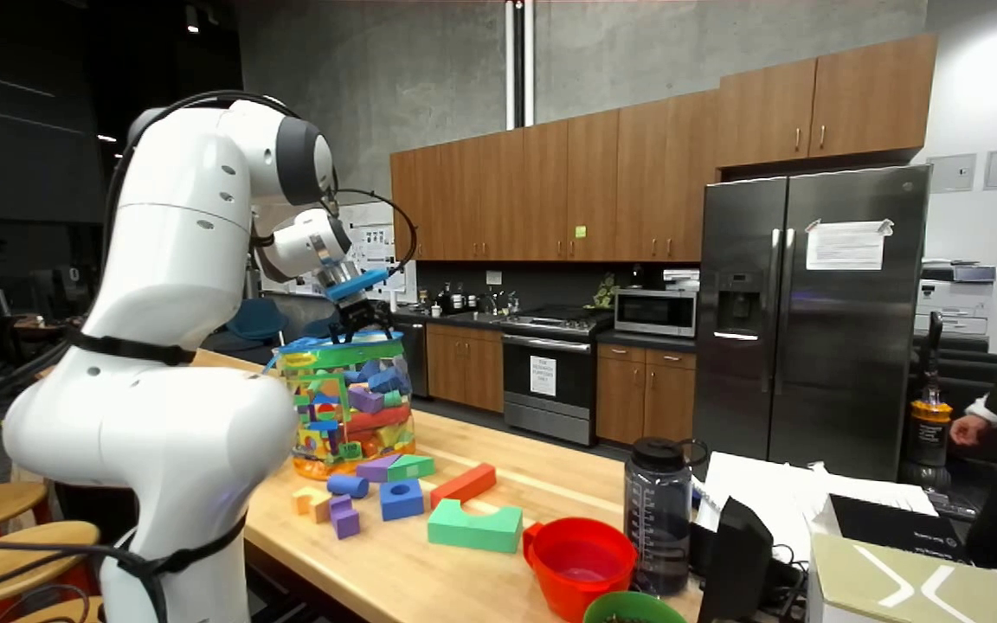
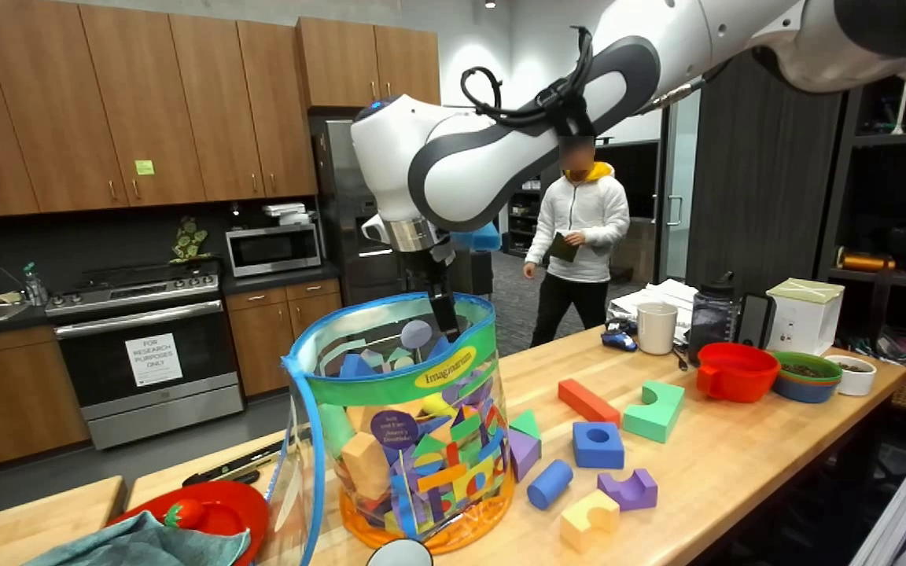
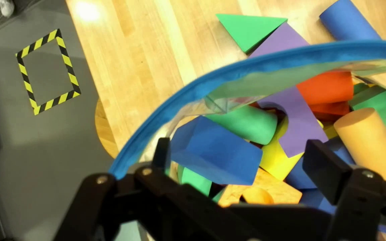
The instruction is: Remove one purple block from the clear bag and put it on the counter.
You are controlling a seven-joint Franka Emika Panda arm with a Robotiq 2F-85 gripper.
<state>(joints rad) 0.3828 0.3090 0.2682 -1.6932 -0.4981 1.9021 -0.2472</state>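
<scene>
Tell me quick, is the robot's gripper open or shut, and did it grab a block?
Gripper: open, holding nothing; the notched purple block lies ungripped in the clear plastic bag.

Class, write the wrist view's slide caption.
Open black gripper at the mouth of a clear plastic bag, notched purple block inside.

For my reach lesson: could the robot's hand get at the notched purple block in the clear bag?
Probably yes: the open hand points into the open clear bag, where that purple block lies mostly uncovered.
</scene>
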